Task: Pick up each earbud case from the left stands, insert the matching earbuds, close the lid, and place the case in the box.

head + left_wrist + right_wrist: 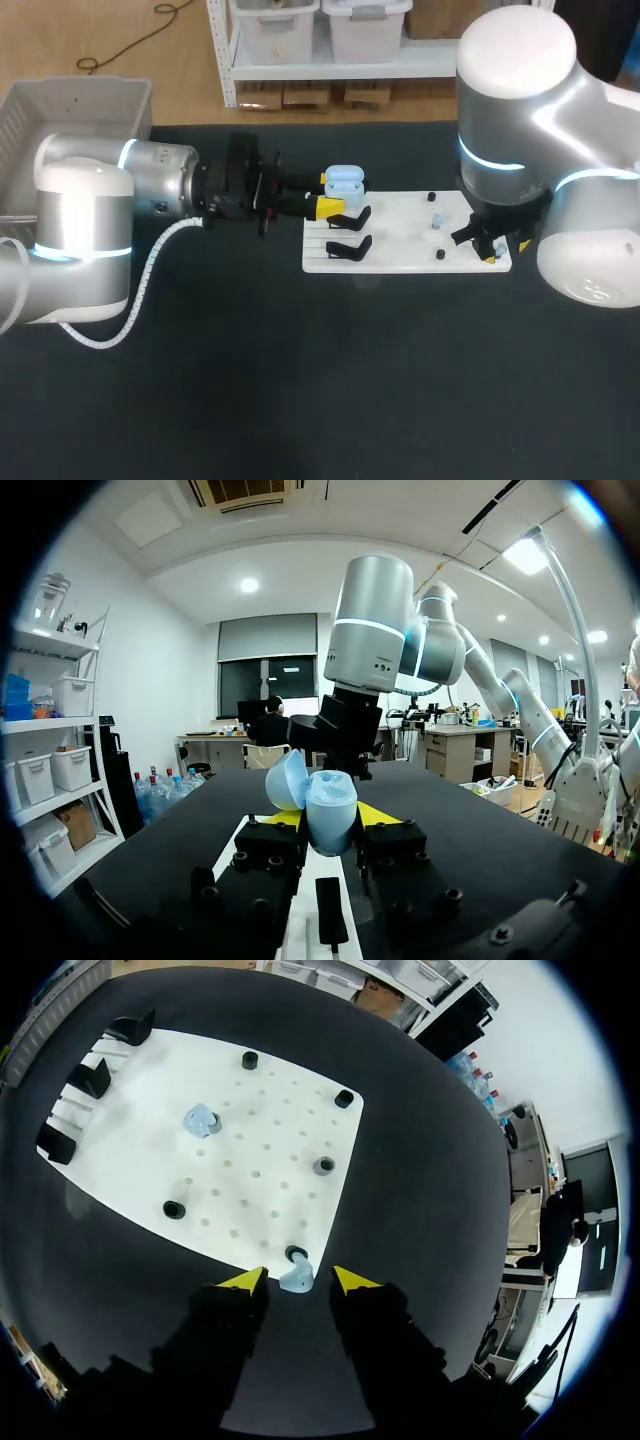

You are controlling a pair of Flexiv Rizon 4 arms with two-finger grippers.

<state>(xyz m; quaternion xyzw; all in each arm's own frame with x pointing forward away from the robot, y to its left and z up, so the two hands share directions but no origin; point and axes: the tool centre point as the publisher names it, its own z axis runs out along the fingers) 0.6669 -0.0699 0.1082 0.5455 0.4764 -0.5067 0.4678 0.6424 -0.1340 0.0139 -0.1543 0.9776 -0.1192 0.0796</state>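
Black table (pixel 300 380), white board (pixel 400 215), black stands (pixel 350 247) — left fingers (pixel 330 207) tight on case (pixel 343 180), right fingers (pixel 243 1280) spread around earbud (pixel 297 1279)

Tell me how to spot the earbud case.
On the dark table lies a white board. At its left end the left gripper holds the case between yellow fingertips. It is pale blue, rounded, lid open, unlike the black stands beside it.

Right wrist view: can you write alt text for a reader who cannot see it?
The open right gripper has its yellow tips either side of a light-blue earbud at the near edge of a white board. A second earbud, black pegs and black stands sit farther across the board.
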